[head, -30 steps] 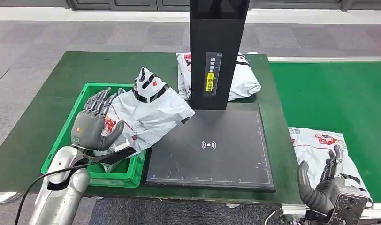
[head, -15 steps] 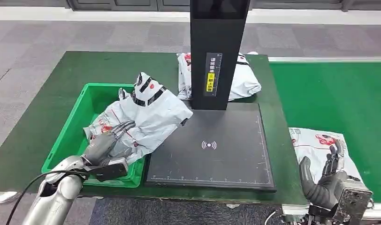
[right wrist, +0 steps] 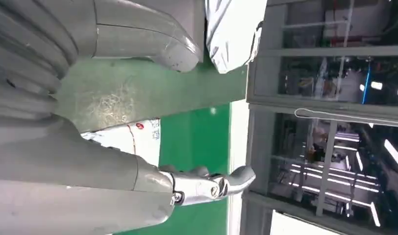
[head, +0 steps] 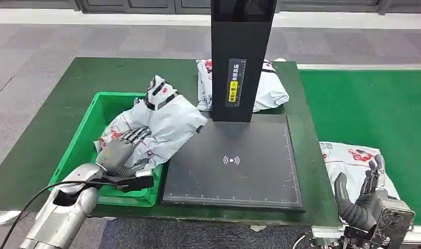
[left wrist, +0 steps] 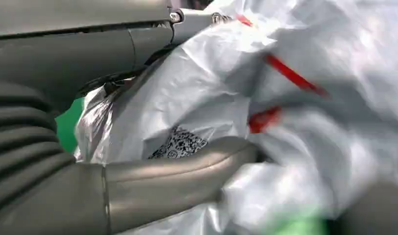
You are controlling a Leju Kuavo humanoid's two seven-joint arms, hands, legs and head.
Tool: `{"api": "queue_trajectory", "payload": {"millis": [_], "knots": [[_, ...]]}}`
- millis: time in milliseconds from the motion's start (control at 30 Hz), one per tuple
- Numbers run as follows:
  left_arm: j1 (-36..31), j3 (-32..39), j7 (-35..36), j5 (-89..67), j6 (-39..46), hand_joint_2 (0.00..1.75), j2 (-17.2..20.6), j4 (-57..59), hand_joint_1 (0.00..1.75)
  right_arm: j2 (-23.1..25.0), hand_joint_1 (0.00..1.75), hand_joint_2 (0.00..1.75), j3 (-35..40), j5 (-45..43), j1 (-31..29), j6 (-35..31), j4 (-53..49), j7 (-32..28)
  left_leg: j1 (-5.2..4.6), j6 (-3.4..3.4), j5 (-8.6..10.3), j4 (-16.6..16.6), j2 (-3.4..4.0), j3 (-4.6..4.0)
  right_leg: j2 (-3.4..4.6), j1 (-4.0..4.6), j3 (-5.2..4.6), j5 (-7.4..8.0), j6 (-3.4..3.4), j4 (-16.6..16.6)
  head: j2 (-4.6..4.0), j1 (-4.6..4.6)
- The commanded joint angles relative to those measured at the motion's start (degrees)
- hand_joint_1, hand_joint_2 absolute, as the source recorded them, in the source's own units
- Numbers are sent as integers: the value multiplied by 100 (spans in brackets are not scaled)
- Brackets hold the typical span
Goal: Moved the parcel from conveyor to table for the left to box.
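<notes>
Head view — my left hand (head: 117,151) has dropped from above, pressing the grey parcel (head: 156,124) into the green box (head: 81,142); boxing nearly done. Left wrist view — thumb and fingers (left wrist: 187,166) press its film. Right wrist view — my right hand (right wrist: 138,98) released above the conveyor (right wrist: 197,142).

Three white parcels (head: 157,123) (head: 265,91) (head: 353,161), one green bin (head: 89,124), one black scanner stand (head: 239,57), two robot hands (head: 120,150) (head: 366,199).
</notes>
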Motion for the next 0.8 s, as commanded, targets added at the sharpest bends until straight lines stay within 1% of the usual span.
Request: {"api": "queue_trajectory", "payload": {"millis": [33,133,367,400,433,467,567,667,733,767,800], "knots": [[-364,-578,67,-109,36,175,-35,1199,0,-19,0,175,88,1,-9,-12,344,-5,2,0,3,-3,4,9,5,3,1,5,-2,-6,2,-2],[-364,-578,67,-109,36,175,-35,1199,0,-19,0,175,88,1,-9,-12,344,-5,1,1,13,-13,2,23,0,2,12,8,-1,-14,2,0],[-364,-578,67,-109,36,175,-35,1199,0,-19,0,175,88,1,-9,-12,344,-5,3,2,15,-14,7,23,4,5,14,13,-1,-18,2,0],[-387,-663,265,-320,109,175,3,1237,54,0,0,175,69,31,-27,-9,357,-9,2,1,13,-12,8,24,6,3,13,11,0,-14,2,0],[-429,-712,415,-465,125,175,-11,1336,164,21,0,175,64,47,-22,-5,352,-13,3,1,15,-14,9,24,5,4,13,12,-1,-16,0,0],[-505,-702,580,-645,232,175,-66,1566,175,53,0,175,54,82,-25,-2,348,-22,2,0,12,-10,5,25,3,3,16,9,-1,-12,0,0],[-528,-519,733,-861,407,175,-142,1788,175,54,0,175,79,109,-16,-22,360,-28,5,1,19,-20,6,25,2,7,17,17,-2,-24,0,0],[-478,-302,1047,-1041,532,175,-148,1757,175,66,0,175,125,116,32,-52,357,-33,4,1,23,-29,17,35,11,5,26,24,-3,-31,0,0],[-417,2,1389,-1183,619,175,-218,1657,175,103,0,175,152,121,88,-94,326,-42,7,0,28,-35,25,30,17,9,31,33,-6,-39,0,0],[-386,117,1661,-1305,672,175,-242,1602,175,125,0,175,154,128,110,-107,296,-44,3,-4,-2,-17,17,22,12,4,61,-3,-12,-9,0,0],[-318,294,1818,-1383,626,175,-265,1507,175,147,0,175,159,145,121,-99,268,-37,4,-3,-12,-21,20,22,14,6,58,-4,-12,-11,2,0]]}}
